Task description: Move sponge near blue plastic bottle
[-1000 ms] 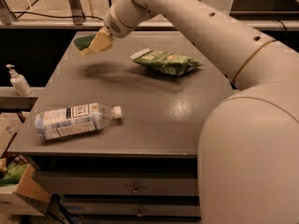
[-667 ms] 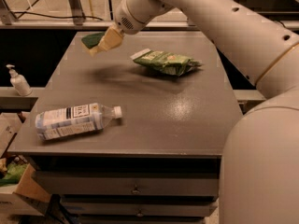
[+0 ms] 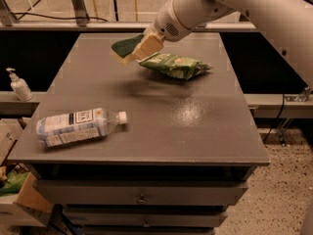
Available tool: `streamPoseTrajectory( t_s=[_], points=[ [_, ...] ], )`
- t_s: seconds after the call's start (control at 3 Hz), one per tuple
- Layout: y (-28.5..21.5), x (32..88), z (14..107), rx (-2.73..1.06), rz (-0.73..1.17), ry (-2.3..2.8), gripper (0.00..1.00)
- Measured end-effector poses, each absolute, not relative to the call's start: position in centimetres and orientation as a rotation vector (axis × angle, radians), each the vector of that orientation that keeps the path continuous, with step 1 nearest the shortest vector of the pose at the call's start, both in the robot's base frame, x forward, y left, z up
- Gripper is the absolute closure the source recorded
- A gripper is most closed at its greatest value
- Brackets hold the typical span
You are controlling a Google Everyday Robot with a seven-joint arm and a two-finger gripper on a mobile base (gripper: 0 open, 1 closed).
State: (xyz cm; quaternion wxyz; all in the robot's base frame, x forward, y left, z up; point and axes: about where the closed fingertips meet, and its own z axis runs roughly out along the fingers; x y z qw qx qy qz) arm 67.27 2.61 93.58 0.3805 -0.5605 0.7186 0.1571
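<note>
The sponge (image 3: 125,46), dark green on top with pale yellow foam below, is held in the air above the far middle of the grey table (image 3: 161,126). My gripper (image 3: 142,47) is shut on it, reaching in from the upper right on the white arm (image 3: 234,4). The blue plastic bottle (image 3: 78,126), clear with a white cap and white-and-black label, lies on its side at the table's front left, well apart from the sponge.
A crinkly green snack bag (image 3: 175,65) lies on the table just right of the gripper. A small white pump dispenser (image 3: 19,86) stands on a ledge off the table's left side. Cardboard boxes (image 3: 14,199) sit on the floor at lower left.
The gripper has carried the sponge to the right and toward the near side, from the far left corner to beside the snack bag. The bottle and bag have not moved.
</note>
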Motion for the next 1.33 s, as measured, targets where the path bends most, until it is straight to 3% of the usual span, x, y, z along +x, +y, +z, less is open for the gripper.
streamPoseTrajectory(
  t_s=[0.67,1.33],
  points=[
    [-3.9,60.8,92.5,-1.416,0.462,1.796,1.0],
    [-4.2,55.0,90.6,-1.508,0.461,1.729,1.0]
  ],
)
